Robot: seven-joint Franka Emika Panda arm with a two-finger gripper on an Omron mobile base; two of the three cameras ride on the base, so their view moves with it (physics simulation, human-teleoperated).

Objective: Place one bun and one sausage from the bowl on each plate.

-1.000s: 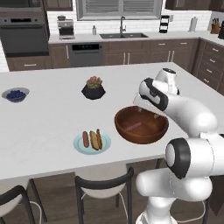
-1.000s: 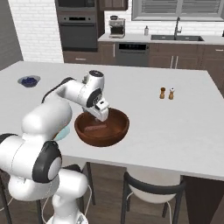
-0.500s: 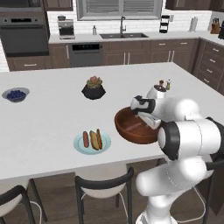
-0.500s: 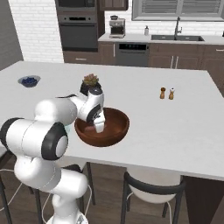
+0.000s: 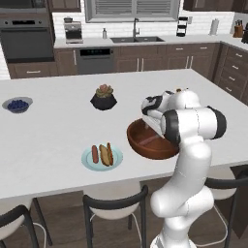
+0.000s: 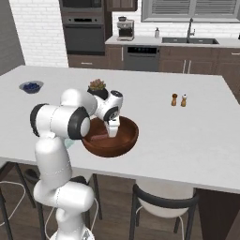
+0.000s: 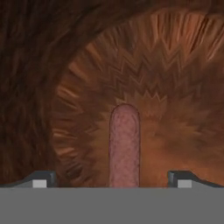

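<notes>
Gripper [image 7: 112, 178] jaws spread wide, nothing held; fingertips [image 7: 41, 178] sit either side of a sausage [image 7: 124, 144] w/o touching it. Sausage lies on the floor of the wooden bowl [image 7: 175, 87], running lengthwise between the jaws, rounded end pointing away from the hand.

In right base view the hand [image 6: 112, 126] points straight down into the bowl [image 6: 126, 140], wrist just above the rim, forearm folded back toward the arm's big shoulder joint on the bowl's left side. Arm is bent tight, elbow near bowl height. Left base view: wrist [image 5: 154, 105] is over the bowl's [image 5: 145, 147] far rim; upper arm covers the bowl's right part.

Left of the bowl, near it: a pale plate [image 5: 87, 162] w/ a bun [image 5: 106, 154] and a second sausage [image 5: 95, 154] side by side. Behind the bowl: black plant pot [image 5: 102, 99]. Well left of the bowl: small berry bowl [image 5: 17, 104]. Right of the bowl in right base view: two shakers [image 6: 179, 100].
</notes>
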